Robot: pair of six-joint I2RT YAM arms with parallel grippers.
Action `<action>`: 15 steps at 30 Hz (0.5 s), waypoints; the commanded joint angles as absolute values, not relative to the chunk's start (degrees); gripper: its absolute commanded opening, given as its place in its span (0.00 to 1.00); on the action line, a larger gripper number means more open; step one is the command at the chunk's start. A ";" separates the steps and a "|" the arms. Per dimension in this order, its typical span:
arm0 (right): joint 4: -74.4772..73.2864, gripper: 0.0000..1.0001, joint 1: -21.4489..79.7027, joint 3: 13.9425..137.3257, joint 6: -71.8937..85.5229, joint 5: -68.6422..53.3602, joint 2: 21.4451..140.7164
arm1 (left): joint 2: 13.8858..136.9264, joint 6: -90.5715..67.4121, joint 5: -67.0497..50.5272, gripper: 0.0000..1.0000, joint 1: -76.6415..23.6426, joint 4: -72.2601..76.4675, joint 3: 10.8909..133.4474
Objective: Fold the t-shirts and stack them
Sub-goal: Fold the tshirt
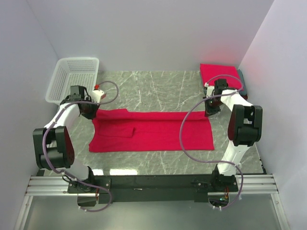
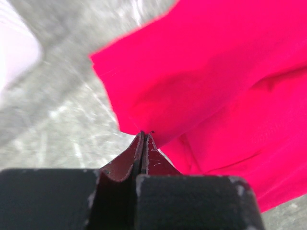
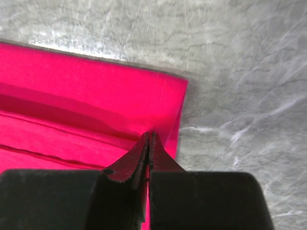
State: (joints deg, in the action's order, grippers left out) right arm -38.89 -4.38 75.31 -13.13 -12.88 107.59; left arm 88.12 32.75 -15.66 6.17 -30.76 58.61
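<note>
A bright crimson t-shirt (image 1: pixel 151 132) lies as a long band across the middle of the table, one half folded over the other. At its far left corner my left gripper (image 1: pixel 92 113) is shut, and the left wrist view shows the cloth (image 2: pixel 201 81) rising to the pinched jaw tips (image 2: pixel 144 134). My right gripper (image 1: pixel 211 111) is shut on the far right corner, its tips (image 3: pixel 149 135) biting the shirt's edge (image 3: pixel 96 100). A folded red t-shirt (image 1: pixel 217 74) sits on a grey one (image 1: pixel 242 82) at the back right.
A white lattice basket (image 1: pixel 74 79) stands at the back left, close to the left arm. Grey walls enclose the marble table (image 1: pixel 153 88) on three sides. Purple cables loop from both wrists.
</note>
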 commanded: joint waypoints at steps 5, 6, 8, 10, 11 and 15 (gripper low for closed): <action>-40.61 0.00 -5.01 75.95 -15.73 -10.81 102.04 | 85.26 33.48 -15.91 0.01 7.12 -34.72 63.20; -40.61 0.00 -5.10 75.50 -16.17 -10.64 101.52 | 84.73 33.92 -15.47 0.00 7.21 -34.80 62.76; -40.69 0.00 -5.19 74.19 -16.52 -10.37 101.08 | 84.20 34.36 -15.29 0.00 7.21 -34.72 61.27; -40.52 0.00 -5.27 73.13 -17.13 -10.20 100.72 | 83.50 34.98 -15.03 0.00 7.29 -34.80 60.21; -40.34 0.00 -5.45 71.91 -17.31 -10.11 100.20 | 83.15 35.15 -14.68 0.01 7.38 -34.72 59.16; -39.46 0.00 -5.54 69.35 -17.67 -10.02 99.93 | 82.18 36.12 -14.76 0.00 7.47 -35.15 57.31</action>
